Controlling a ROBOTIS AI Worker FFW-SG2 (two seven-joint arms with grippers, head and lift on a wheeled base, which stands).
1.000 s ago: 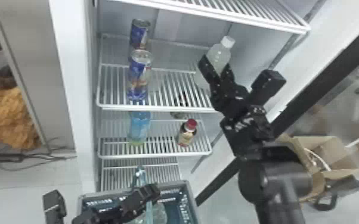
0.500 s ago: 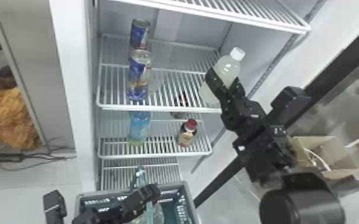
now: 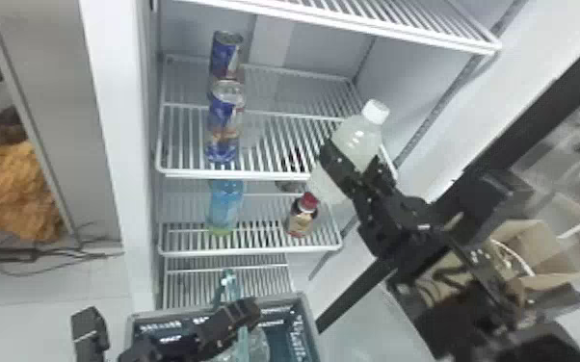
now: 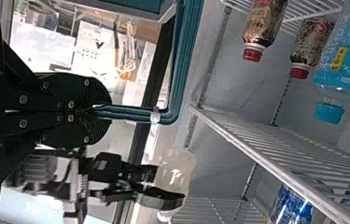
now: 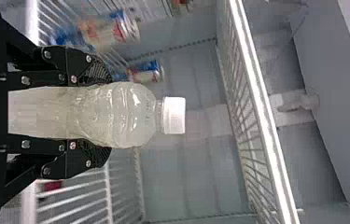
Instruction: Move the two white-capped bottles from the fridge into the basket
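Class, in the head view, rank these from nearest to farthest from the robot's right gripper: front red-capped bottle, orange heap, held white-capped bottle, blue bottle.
1. White-capped bottle, in the right gripper
2. Front red-capped bottle, lower shelf, right
3. Blue bottle, same shelf, left
4. Orange heap, far left

In the fridge (image 3: 113, 120) before me, I see two blue drink cans upright on the middle wire shelf (image 3: 265, 176): the front can (image 3: 225, 122) near its front edge, left of centre, the rear can (image 3: 226, 55) behind. On the lower wire shelf (image 3: 265, 252), a blue bottle (image 3: 225, 204) stands toward the front-left corner, a red-capped bottle (image 3: 302, 216) near the front-right corner, another red-capped bottle (image 4: 310, 44) behind that.
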